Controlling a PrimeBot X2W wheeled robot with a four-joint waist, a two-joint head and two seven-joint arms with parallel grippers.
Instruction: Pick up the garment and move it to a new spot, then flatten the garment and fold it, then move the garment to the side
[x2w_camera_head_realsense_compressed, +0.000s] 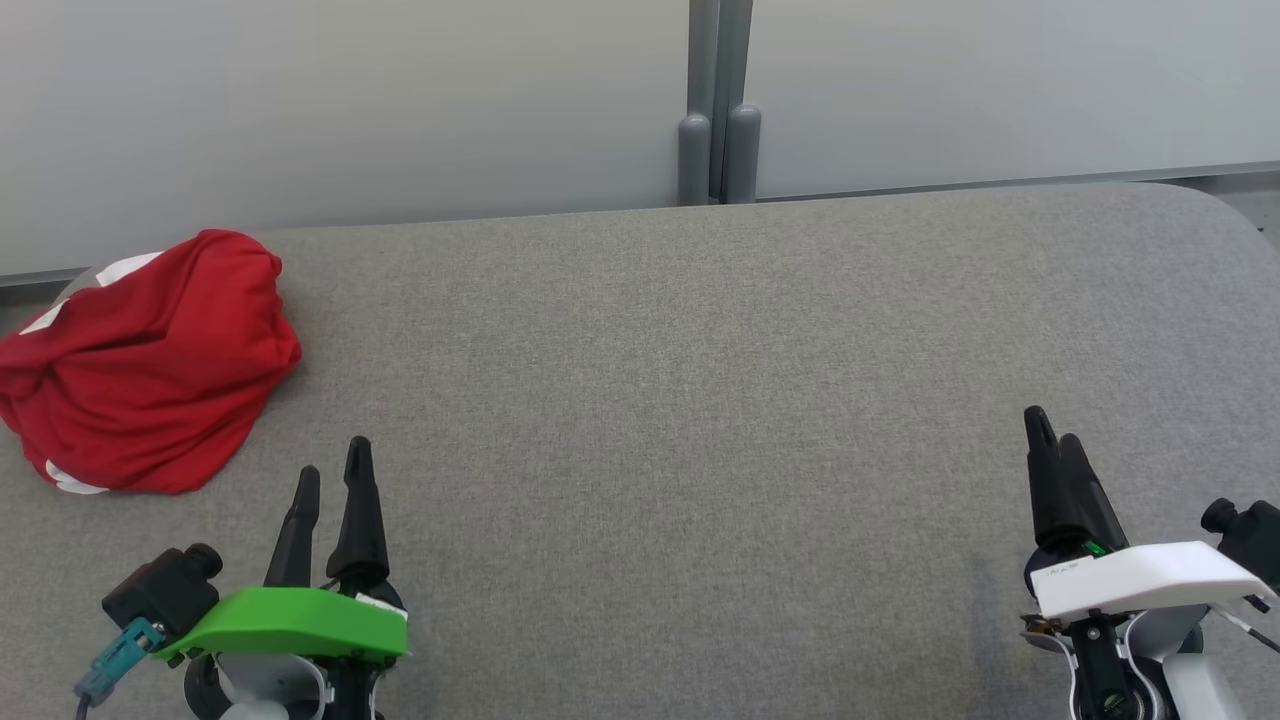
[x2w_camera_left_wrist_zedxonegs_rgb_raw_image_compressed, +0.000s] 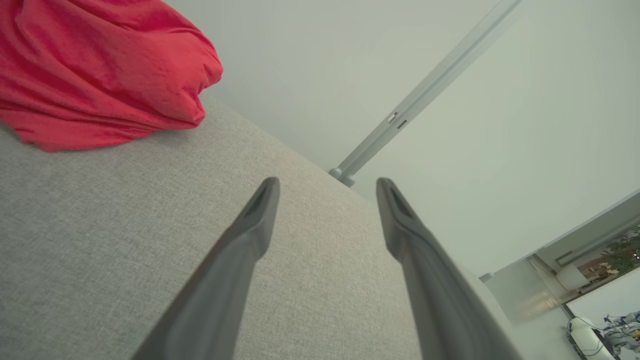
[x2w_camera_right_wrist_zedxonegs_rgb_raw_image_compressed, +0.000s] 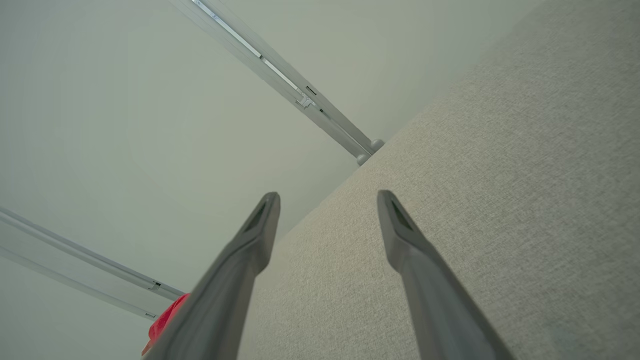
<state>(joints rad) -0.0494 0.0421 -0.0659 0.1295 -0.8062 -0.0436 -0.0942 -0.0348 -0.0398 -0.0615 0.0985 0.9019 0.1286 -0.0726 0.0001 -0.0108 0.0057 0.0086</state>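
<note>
Pose: left gripper (x2w_camera_head_realsense_compressed: 333, 456) sits lower left of the head view under a green cover (x2w_camera_head_realsense_compressed: 300, 620), fingers pointing up frame and leaning slightly right. Right gripper (x2w_camera_head_realsense_compressed: 1052, 426) sits lower right under a white cover (x2w_camera_head_realsense_compressed: 1140, 580), fingers leaning slightly left. Both are over the grey table (x2w_camera_head_realsense_compressed: 700, 350). Jaws on both are spread wide in the wrist views, with nothing between them. Small dark print on the white cover is too small to read. The red garment (x2w_camera_head_realsense_compressed: 150, 365), with white patches, lies as a crumpled heap at upper left on the table, near the left gripper but apart.
</note>
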